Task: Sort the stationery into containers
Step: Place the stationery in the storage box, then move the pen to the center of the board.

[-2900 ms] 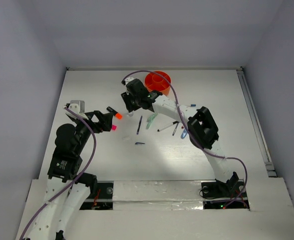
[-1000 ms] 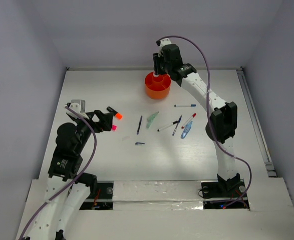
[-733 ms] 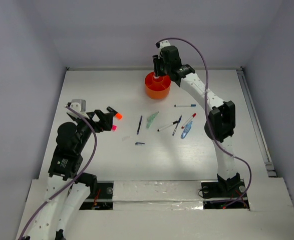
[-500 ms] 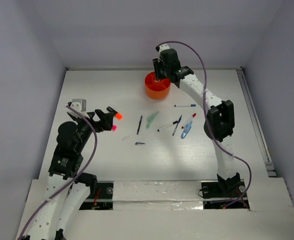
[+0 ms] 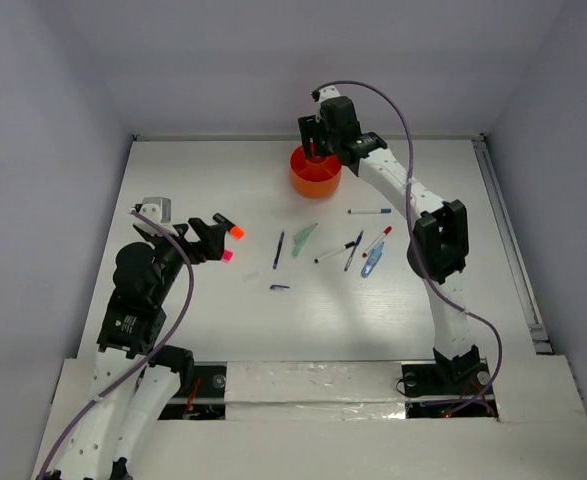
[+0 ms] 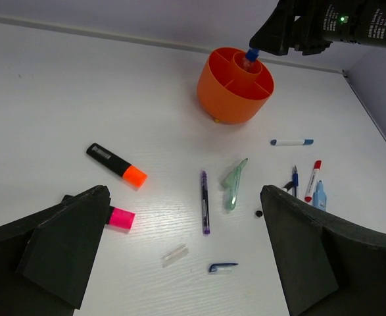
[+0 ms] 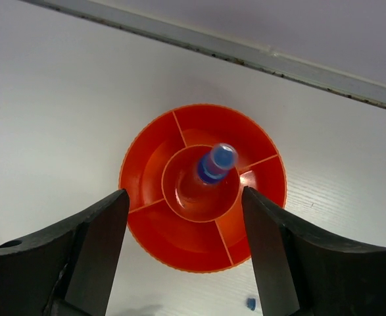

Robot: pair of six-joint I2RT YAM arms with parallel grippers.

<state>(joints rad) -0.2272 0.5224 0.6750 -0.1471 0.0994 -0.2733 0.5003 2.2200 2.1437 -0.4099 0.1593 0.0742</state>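
Your left gripper (image 6: 183, 194) hangs nearest you, jaws spread wide, holding nothing; the pink highlighter (image 6: 117, 217) and orange highlighter (image 6: 117, 164) lie just ahead of it, to its left. Mid-table, the purple pen (image 6: 204, 201) runs near-to-far beside the green pen (image 6: 233, 183), closer to this arm than the other, I'd judge. Far back, your right gripper (image 7: 183, 194) hovers wide open and empty, straight above the orange tub (image 7: 179, 250), where the blue-capped bottle (image 7: 216, 163) stands in the centre cup, apparently leaning a little
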